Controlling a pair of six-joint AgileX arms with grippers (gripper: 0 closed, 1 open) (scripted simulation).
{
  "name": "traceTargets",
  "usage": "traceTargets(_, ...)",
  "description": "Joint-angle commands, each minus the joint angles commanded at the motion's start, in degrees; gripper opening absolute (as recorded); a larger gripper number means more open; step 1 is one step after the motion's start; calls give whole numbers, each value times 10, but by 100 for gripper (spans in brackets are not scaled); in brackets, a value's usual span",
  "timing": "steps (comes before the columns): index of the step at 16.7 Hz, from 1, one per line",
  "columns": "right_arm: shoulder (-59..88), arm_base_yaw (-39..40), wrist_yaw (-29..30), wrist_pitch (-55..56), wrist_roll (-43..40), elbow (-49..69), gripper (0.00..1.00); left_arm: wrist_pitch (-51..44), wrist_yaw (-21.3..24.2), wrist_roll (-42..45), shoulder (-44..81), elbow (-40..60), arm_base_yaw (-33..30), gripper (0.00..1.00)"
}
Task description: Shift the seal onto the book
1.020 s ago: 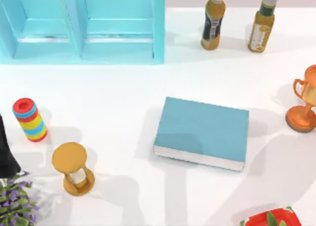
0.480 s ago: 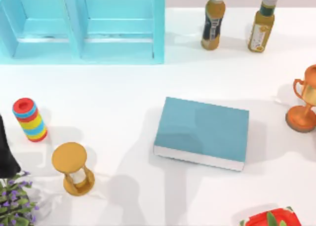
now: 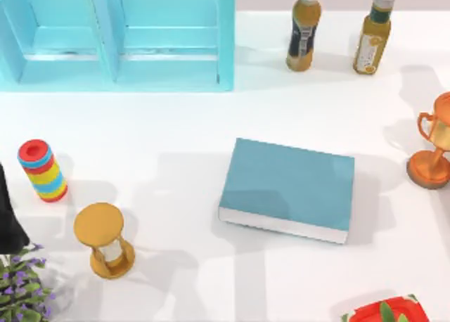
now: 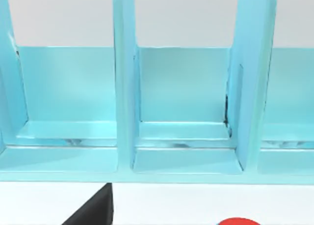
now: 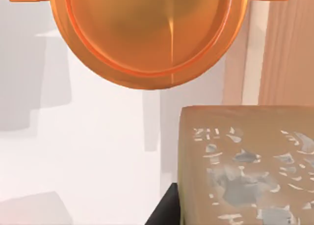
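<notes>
Here, in the right wrist view, the seal [image 5: 245,166] sits very close to the camera, a tan-brown block with a worn, flaked pale mark on the face turned toward the lens. Just beyond it stands the orange trophy [image 5: 147,33], seen from above as a round bowl with handles. A dark sliver shows beside the seal's lower edge; whether the right pincer is wide or narrow I cannot tell.

From above, the book [image 3: 287,188] lies flat on the white table [image 3: 176,139] a little right of centre, teal cover up, long axis running left to right and tilted slightly, white page edges facing the near side. Its cover is bare. The hourglass [image 3: 104,239] and a striped cylinder [image 3: 42,170] stand at the left, the trophy at the right edge. Farther back are two bottles [image 3: 304,28] and the turquoise shelf [image 3: 116,37], which the left wrist view faces closely.
</notes>
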Motion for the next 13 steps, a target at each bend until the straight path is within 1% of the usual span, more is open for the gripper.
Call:
traceTargets(3, 2, -1, 1, 2, 2, 0, 0, 0, 0, 0, 0, 0, 0, 100)
traceTargets(6, 1, 35, 24, 17, 36, 33, 0, 0, 0, 0, 0, 0, 0, 100)
traceTargets(9, 21, 115, 45, 39, 105, 74, 0, 0, 0, 0, 0, 0, 0, 100)
traceTargets(13, 90, 241, 41, 60, 212, 101, 0, 0, 0, 0, 0, 0, 0, 100)
